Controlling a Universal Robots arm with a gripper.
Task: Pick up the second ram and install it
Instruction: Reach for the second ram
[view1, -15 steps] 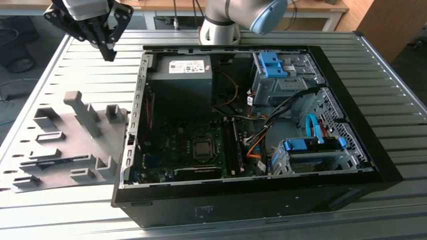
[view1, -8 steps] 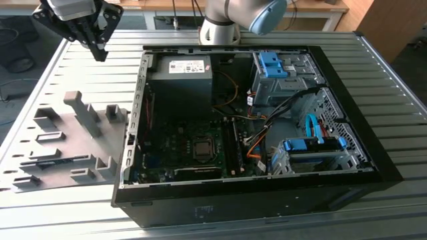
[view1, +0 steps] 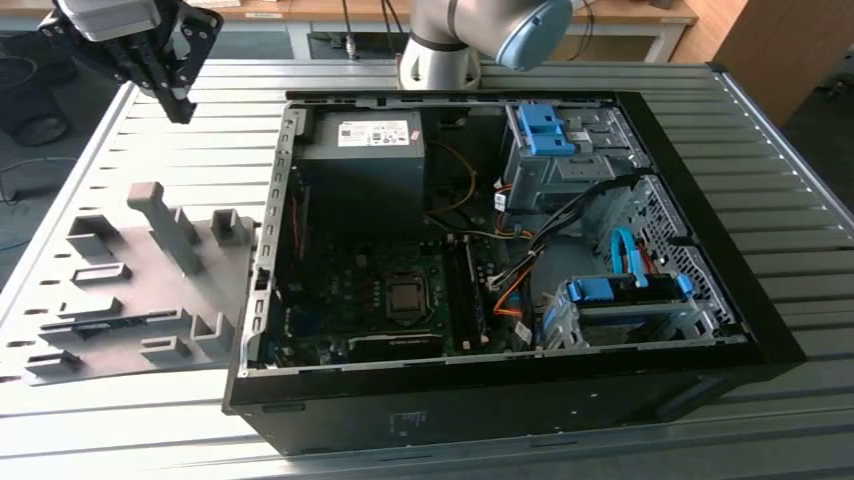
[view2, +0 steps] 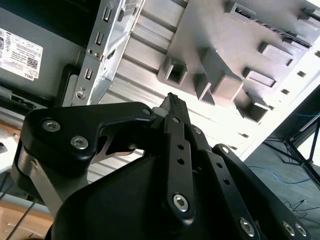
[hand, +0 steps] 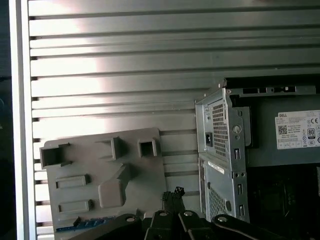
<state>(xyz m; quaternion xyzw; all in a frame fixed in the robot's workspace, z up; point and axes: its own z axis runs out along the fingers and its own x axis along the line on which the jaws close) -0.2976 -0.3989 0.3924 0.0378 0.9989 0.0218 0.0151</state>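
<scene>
One black metal gripper hangs over the ribbed metal table, beside the open black computer case. Its fingers are closed together and hold nothing. In the first wrist view the second ram, a thin blue-green board, lies in the grey plastic slotted holder, apart from the gripper.

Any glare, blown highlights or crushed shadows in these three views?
Exterior view: uneven light, computer case interior dim. Second wrist view: table blown white beside the grey holder. First wrist view: glare bands across table slats, case interior black.
</scene>
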